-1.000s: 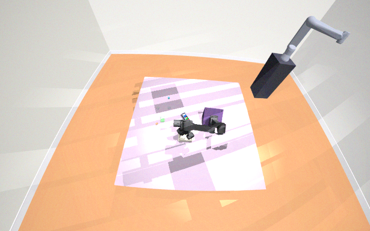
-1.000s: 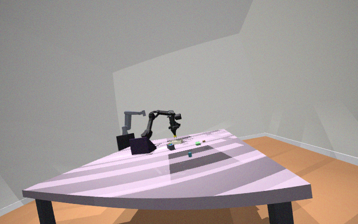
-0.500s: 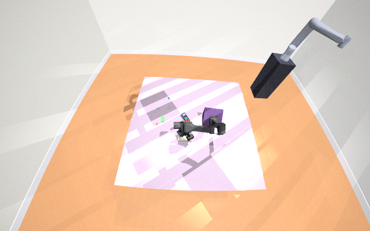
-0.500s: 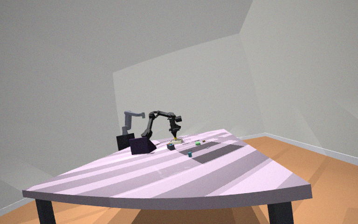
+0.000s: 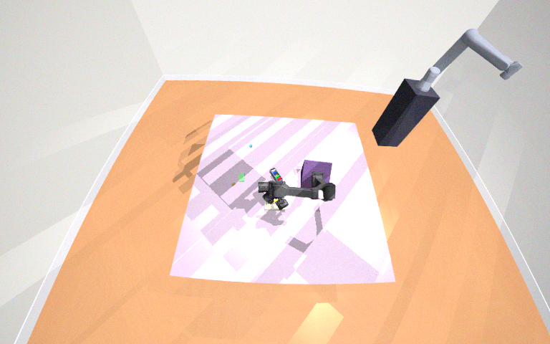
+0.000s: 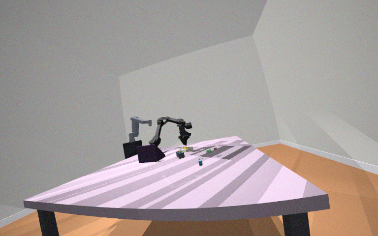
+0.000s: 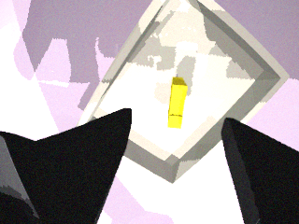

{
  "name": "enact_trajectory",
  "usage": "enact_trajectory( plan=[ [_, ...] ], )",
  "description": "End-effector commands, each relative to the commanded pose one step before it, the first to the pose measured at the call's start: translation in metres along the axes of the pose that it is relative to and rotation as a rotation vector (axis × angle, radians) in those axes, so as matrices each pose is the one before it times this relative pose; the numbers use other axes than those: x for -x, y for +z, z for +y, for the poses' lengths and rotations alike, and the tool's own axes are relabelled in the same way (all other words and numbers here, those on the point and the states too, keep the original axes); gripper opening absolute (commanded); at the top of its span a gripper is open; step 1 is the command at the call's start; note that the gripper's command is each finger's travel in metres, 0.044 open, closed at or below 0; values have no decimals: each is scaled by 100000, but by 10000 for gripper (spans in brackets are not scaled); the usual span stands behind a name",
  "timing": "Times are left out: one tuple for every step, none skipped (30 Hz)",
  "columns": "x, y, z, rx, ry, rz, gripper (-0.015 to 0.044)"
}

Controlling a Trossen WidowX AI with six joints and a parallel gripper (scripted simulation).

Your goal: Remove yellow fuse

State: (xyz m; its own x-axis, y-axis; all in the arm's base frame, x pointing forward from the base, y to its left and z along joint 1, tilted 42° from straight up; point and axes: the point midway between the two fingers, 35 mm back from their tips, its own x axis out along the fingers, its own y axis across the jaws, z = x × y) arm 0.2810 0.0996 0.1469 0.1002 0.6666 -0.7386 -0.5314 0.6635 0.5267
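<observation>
The yellow fuse [image 5: 275, 201] [image 6: 185, 147] [image 7: 177, 104] shows within the outline of the tray, clear of both fingers. I cannot tell if it rests on the tray floor. The cream tray [image 5: 268, 207] [image 6: 190, 149] [image 7: 220, 93] lies below the gripper. My gripper [image 5: 276, 201] [image 6: 185, 144] [image 7: 177, 120] is open above the tray, one finger on each side of the fuse with a gap. The dark fuse block [image 5: 272, 170] [image 6: 180, 155] stands beside the tray, with blue, green and red fuses showing in the top view.
A green block [image 5: 241, 176] [image 6: 208, 151], a small brown piece [image 5: 233, 183] [image 6: 215, 148] and a blue cylinder [image 5: 251, 145] [image 6: 200, 162] are on the table. A purple box [image 5: 316, 166] [image 6: 149, 154] stands by the arm's base. A grey arm [image 5: 447, 52] [image 6: 135, 126] stands beyond the table.
</observation>
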Motion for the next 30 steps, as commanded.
enact_trajectory(
  plan=[
    [232,11,-10,48,-56,54,330],
    [613,-11,-40,-154,-86,118,330],
    [1026,-40,-37,-264,-94,169,330],
    [1030,-66,0,-271,-35,133,330],
    [619,-52,19,-165,7,61,330],
    [206,-19,9,-55,7,17,330],
    [0,0,0,0,0,0,330],
    [0,0,0,0,0,0,330],
    [0,0,0,0,0,0,330],
    [0,0,0,0,0,0,330],
    [0,0,0,0,0,0,330],
    [0,0,0,0,0,0,330],
    [0,0,0,0,0,0,330],
    [0,0,0,0,0,0,330],
    [0,0,0,0,0,0,330],
    [-139,-107,-65,-835,-171,370,330],
    [0,0,0,0,0,0,330],
    [0,0,0,0,0,0,330],
    [0,0,0,0,0,0,330],
    [0,0,0,0,0,0,330],
    [0,0,0,0,0,0,330],
    [0,0,0,0,0,0,330],
    [0,0,0,0,0,0,330],
    [0,0,0,0,0,0,330],
    [0,0,0,0,0,0,330],
    [0,0,0,0,0,0,330],
    [0,0,0,0,0,0,330],
    [0,0,0,0,0,0,330],
    [0,0,0,0,0,0,330],
    [0,0,0,0,0,0,330]
  ],
)
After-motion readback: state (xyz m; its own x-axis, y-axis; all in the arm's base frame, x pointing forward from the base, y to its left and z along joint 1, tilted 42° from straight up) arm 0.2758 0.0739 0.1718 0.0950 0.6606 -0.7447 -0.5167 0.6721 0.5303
